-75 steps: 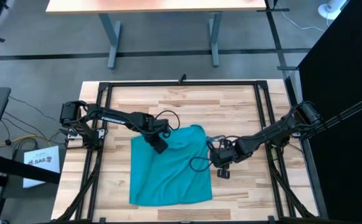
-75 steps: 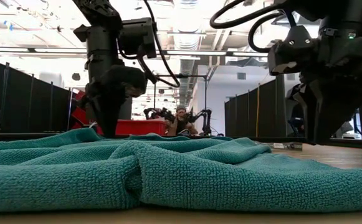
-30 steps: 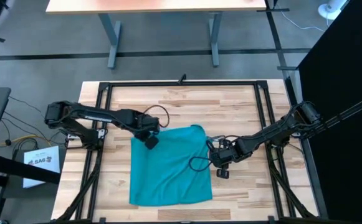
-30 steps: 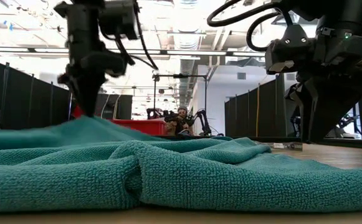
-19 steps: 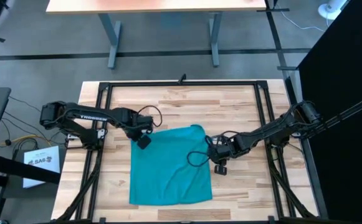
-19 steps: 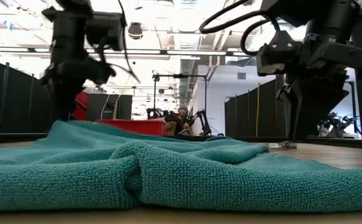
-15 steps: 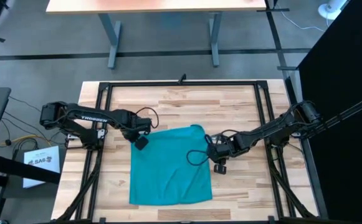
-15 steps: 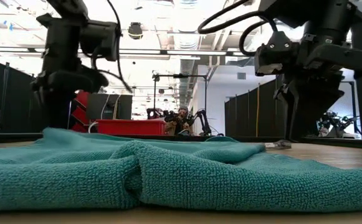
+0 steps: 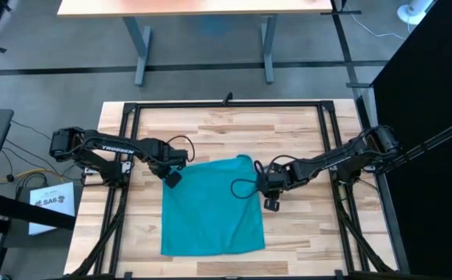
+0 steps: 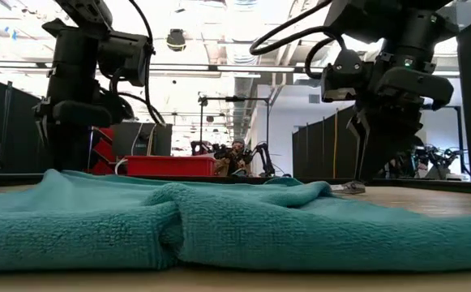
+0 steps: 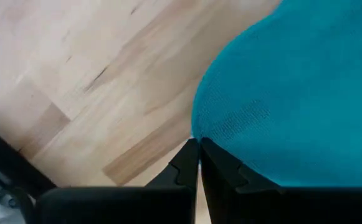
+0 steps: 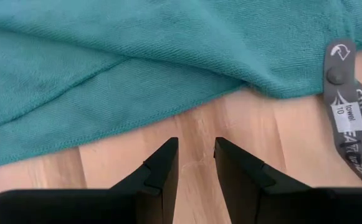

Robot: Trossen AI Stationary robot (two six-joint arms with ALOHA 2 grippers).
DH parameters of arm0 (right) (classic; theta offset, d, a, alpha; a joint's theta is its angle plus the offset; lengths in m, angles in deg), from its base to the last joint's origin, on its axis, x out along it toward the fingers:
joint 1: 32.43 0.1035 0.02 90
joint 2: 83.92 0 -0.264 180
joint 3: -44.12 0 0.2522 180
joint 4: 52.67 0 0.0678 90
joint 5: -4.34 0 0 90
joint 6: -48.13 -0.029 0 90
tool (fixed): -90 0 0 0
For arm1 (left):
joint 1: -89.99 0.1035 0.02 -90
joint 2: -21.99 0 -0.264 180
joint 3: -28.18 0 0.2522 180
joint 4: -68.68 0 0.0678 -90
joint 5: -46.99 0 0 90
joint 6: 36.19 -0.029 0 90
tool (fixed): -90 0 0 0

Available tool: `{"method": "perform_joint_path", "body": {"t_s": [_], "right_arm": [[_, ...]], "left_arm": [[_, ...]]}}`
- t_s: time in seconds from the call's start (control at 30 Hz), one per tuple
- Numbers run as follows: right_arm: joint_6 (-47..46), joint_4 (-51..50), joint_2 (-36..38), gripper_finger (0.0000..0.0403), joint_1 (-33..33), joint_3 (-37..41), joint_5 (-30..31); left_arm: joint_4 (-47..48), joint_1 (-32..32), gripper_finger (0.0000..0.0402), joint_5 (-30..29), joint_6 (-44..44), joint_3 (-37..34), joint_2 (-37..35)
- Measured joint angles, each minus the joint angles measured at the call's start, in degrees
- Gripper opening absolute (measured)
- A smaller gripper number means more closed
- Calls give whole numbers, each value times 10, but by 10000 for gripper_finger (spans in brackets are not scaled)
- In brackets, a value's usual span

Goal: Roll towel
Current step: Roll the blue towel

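Observation:
The teal towel [image 9: 210, 208] lies spread on the wooden table, with soft folds across it in the low view [image 10: 235, 223]. My left gripper [image 9: 173, 178] is shut at the towel's far left corner [image 11: 198, 144]. My right gripper [image 9: 271, 204] stands open over bare wood just off the towel's right edge, near its far right corner. The right wrist view shows nothing between its fingers [image 12: 196, 152]. A grey label strap [image 12: 349, 106] sticks out from the towel's edge beside it. My left gripper pinches the edge of the towel's far left corner [image 11: 200, 127] between its two fingertips. The fingers slant down at it from the table's left side. The corner lies low, close to the table top, and the rest of the towel rests on the table.
A black metal frame [image 9: 229, 105] runs around the table top. Bare wood [image 9: 233, 132] lies beyond the towel's far edge and to its right. In the room behind stand a red box [image 10: 170, 165] and a person [image 10: 235, 154].
My left gripper has gone toward the table's left edge and down, still shut on the towel's far left corner. That corner has been drawn out leftward and lowered from a raised peak, so the towel lies flatter. My right gripper has shifted a little toward the far edge.

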State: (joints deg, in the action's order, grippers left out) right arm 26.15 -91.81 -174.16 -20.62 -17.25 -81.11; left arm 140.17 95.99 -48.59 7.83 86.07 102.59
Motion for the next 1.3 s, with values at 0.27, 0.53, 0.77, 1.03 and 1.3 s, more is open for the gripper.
{"method": "perform_joint_path", "body": {"t_s": [0.27, 0.53, 0.77, 1.03, 1.3], "right_arm": [[34, 31, 7, 93, -33, -6, -10], [77, 81, 10, 93, -133, -42, -130], [141, 85, 7, 93, -226, -53, -140], [197, 60, -93, 93, -223, -96, -202], [236, 16, -173, 93, -230, -142, -180]], "left_arm": [[-52, -2, 13, 32, -47, 49, 0], [-73, 9, 83, 34, -137, 53, 0], [-100, 16, 104, 33, -250, 53, 0], [-131, 17, 104, 32, -312, 53, 0], [-126, 17, 105, 32, -311, 53, 0]]}}
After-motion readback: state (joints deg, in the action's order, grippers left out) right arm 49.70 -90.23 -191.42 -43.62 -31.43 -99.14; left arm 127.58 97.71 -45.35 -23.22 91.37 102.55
